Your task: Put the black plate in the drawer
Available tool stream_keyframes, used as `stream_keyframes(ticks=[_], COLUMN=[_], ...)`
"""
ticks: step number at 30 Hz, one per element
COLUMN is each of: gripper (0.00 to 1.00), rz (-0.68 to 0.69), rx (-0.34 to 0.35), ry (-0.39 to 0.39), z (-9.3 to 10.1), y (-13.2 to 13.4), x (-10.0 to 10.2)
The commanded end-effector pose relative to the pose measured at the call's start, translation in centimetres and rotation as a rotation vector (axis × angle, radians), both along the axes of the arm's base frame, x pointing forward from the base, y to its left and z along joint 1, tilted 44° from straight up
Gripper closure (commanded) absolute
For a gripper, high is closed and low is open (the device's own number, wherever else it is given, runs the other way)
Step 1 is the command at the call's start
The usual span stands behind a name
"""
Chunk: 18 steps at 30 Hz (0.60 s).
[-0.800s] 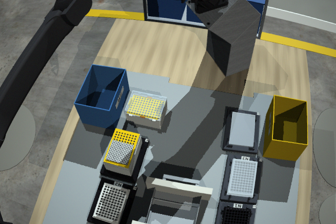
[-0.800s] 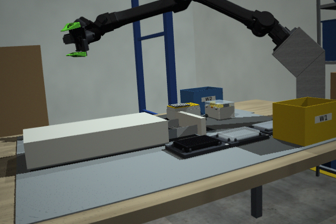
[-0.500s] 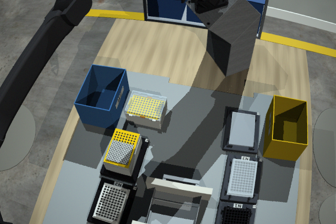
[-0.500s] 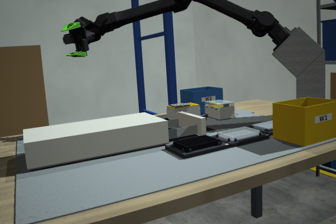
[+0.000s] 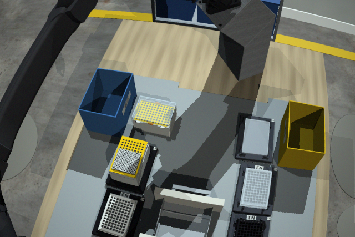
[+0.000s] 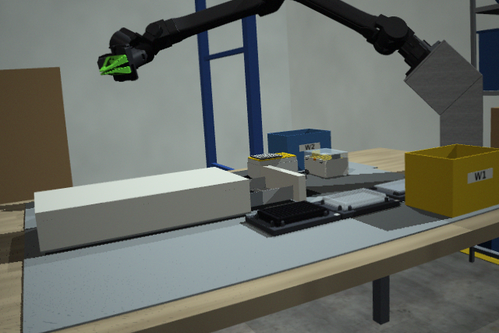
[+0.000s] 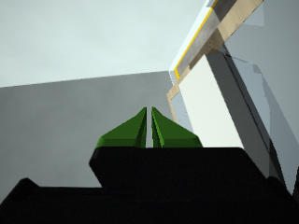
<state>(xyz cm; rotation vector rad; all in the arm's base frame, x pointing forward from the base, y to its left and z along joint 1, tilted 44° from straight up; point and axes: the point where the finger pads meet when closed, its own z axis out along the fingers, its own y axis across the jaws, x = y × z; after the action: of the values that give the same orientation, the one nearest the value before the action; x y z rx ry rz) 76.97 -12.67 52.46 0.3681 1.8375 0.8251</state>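
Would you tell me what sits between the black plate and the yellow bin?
In the top view, the clear plate in its nest lies between the black plate and the yellow bin; the exterior view agrees.

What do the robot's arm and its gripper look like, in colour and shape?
The slim matte-black jointed arm has rounded joint housings and rises from a grey slanted box-shaped pedestal. No cables or markings show. The black-bodied gripper carries two bright green wedge-shaped fingers that taper to thin tips.
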Motion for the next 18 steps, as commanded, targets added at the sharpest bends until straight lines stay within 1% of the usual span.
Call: stream_keyframes(ticks=[1,2,3,5,6,7,8,10,11,12,13,14,15,17,18], gripper=[1.0,1.0,1.0,1.0,1.0,1.0,1.0,1.0,1.0,1.0,1.0,1.0,1.0,1.0,1.0], rz=[0.048,0.046,0.046,0.021,0.026,0.007,0.005,0.005,0.004,0.004,-0.012,-0.029,-0.033,-0.034,-0.034], rx=[-0.067,-0.066,-0.06,-0.062,-0.071,-0.082,-0.07,-0.07,-0.077,-0.077,-0.084,-0.1,-0.102,-0.107,-0.107], ry=[-0.16,-0.156,-0.136,-0.135,-0.111,-0.086,-0.023,-0.023,-0.051,-0.051,0.003,0.016,0.035,0.007,0.008], z=[7.9,7.9,7.7,8.1,7.8,7.6,3.9,3.9,4.0,3.6,2.5,2.7,1.5,1.2,0.7], y=[3.6,3.6,3.8,2.2,4.2,4.5,4.5,4.5,4.7,4.9,5.1,5.3,5.5,5.8,6.0], x=[-2.5,-2.5,-2.6,-3.0,-2.8,-2.8,-2.2,-2.2,-2.1,-2.0,-2.2,-2.4,-2.3,-2.2,-2.2])
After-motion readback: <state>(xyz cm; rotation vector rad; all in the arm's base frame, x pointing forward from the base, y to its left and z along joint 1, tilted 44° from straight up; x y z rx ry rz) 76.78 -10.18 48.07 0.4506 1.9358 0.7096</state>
